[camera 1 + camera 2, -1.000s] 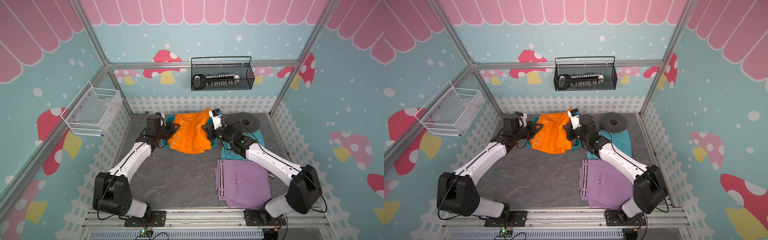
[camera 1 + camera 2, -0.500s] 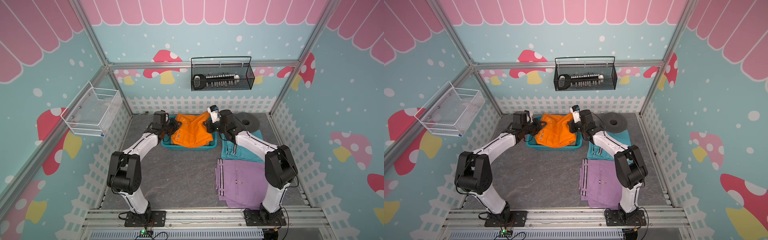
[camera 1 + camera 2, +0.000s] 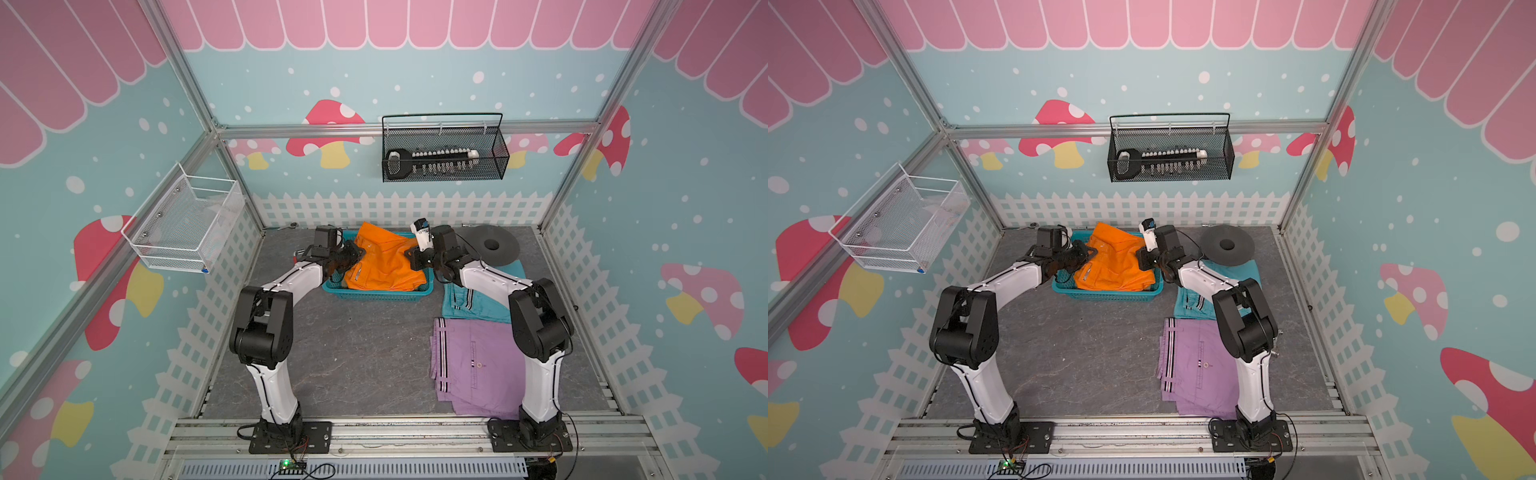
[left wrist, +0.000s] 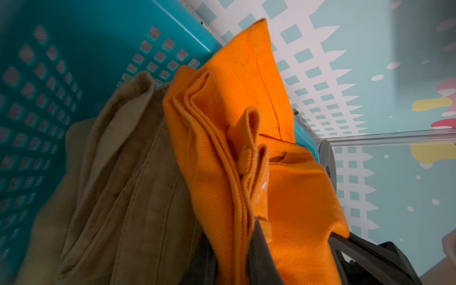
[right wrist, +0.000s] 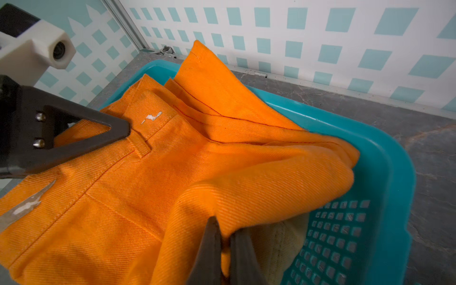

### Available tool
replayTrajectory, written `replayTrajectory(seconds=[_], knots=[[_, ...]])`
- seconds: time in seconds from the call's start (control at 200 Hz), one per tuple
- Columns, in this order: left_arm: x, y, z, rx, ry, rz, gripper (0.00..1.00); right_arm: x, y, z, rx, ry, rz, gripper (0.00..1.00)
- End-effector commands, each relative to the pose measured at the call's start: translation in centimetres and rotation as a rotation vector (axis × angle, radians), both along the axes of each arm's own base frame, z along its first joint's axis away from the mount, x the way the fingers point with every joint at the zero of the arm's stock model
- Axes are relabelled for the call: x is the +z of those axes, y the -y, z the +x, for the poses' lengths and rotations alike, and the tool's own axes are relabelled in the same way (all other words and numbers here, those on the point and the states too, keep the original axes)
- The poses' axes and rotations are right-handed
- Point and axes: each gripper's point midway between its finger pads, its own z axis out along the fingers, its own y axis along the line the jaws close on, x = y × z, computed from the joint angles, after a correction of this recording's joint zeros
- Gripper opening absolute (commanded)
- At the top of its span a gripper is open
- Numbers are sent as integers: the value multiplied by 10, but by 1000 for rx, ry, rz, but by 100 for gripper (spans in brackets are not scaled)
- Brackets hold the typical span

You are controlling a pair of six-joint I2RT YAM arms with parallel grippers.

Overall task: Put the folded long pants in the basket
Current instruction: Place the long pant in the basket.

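The right hand [image 5: 223, 230] is pinched shut on a fold of the orange pants [image 3: 386, 266], low in the middle of the right wrist view. The left hand [image 3: 348, 257] is closed on the other side of the same pants. The two hands hold the cloth up between them. I think they grip both sides so that the pants do not flop open.

The orange pants are over the basket [image 3: 376, 294], in the middle of both top views. Most of the cloth is down inside, but one corner pokes up above the far rim. It looks like the hands are setting the pants down and have not let go yet. Under them lie the tan pants [image 4: 118, 185], soft and wrinkly, in the bottom of the basket.

The orange cloth is thick, with tiny slanted lines and neat seams. The basket is smooth turquoise plastic with rows of small square holes.

To the right of the basket, the teal pants [image 3: 478, 309] lie flat on the grey worktop [image 3: 353, 353]. The lilac pants [image 3: 478, 365] lie just below them in the frame. Both have black and white stripes and are not in the basket yet.
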Motion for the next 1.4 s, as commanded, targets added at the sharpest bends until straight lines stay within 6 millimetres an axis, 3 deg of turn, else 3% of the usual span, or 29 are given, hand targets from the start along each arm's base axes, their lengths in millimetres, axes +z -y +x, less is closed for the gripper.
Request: replayTrajectory(seconds=[0.0,0.085,0.15,0.385,0.53,0.565,0.595,0.62,0.78,0.81,0.866,0.891,0.986,1.081,1.221,1.236,1.351,1.396], knots=[[60,-5,5,17,175,3,0,52,-4,6,5,115,42,0],[60,-10,3,42,189,22,0,46,-2,4,-1,112,35,0],[54,-14,5,56,190,38,0,30,2,6,-23,95,10,0],[1,-19,21,49,126,64,0,-41,12,20,-71,5,-73,0],[-11,-22,11,72,99,61,0,-51,16,15,-74,-9,-83,0],[-13,-24,8,80,92,63,13,-49,16,13,-74,-9,-81,0],[-15,-26,5,87,84,61,34,-46,17,12,-74,-5,-79,3],[-14,-26,3,90,85,61,40,-43,18,10,-75,-1,-77,7],[10,-22,-8,72,122,35,49,-4,22,1,-79,58,-48,25],[19,-22,-10,74,135,27,56,7,22,-2,-77,73,-39,29],[36,-22,-15,80,163,18,61,22,21,-6,-74,97,-33,33],[47,-22,-16,86,181,19,66,41,21,-9,-73,129,-22,36],[84,-25,-23,134,239,52,93,71,19,-15,-74,181,-9,43],[121,-21,-27,142,317,71,94,88,10,-17,-38,204,17,45],[153,7,-13,33,402,58,79,90,-15,-12,36,177,54,43],[155,11,-10,21,407,55,77,75,-19,-8,39,152,44,43],[142,35,30,-73,406,54,75,39,-35,8,51,83,29,42],[124,43,48,-99,384,64,75,21,-40,12,53,52,23,40]])
